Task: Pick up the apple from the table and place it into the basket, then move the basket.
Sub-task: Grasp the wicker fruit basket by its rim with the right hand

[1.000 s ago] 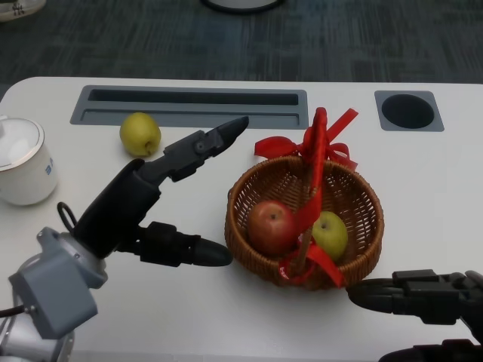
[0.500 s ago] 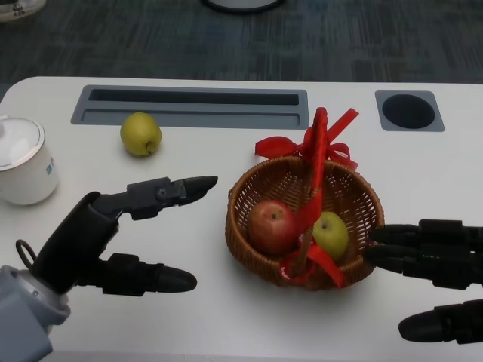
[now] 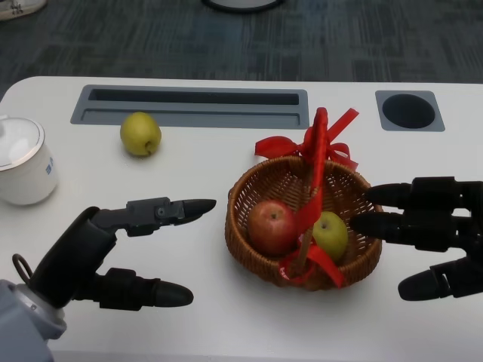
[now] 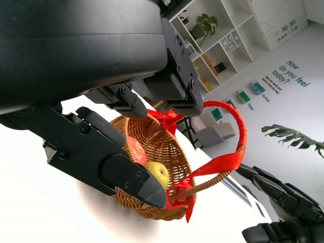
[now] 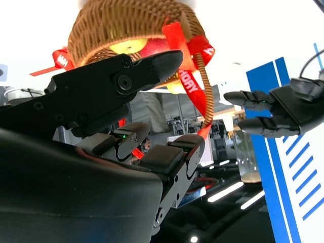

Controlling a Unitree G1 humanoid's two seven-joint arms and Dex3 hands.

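A wicker basket (image 3: 355,256) with a red ribbon handle (image 3: 317,173) stands right of the table's middle. A red apple (image 3: 272,227) and a green apple (image 3: 330,235) lie inside it. A yellow-green apple (image 3: 140,133) rests on the table at the back left. My left hand (image 3: 113,249) hovers left of the basket, fingers apart, holding nothing. My right hand (image 3: 430,230) is at the basket's right rim, fingers spread, upper fingertips over the rim; contact cannot be told. The left wrist view shows the basket (image 4: 154,202) beyond my fingers (image 4: 116,167), the right wrist view the basket (image 5: 109,28) upside down.
A white lidded mug (image 3: 23,162) stands at the left edge. A grey recessed tray (image 3: 189,113) runs along the back of the table, with a round dark hole (image 3: 407,110) at its right. Beyond the table edge lies dark carpet.
My right hand has risen and moved in from the lower right to the basket's right rim. My left hand has drawn back and lowered, away from the yellow-green apple.
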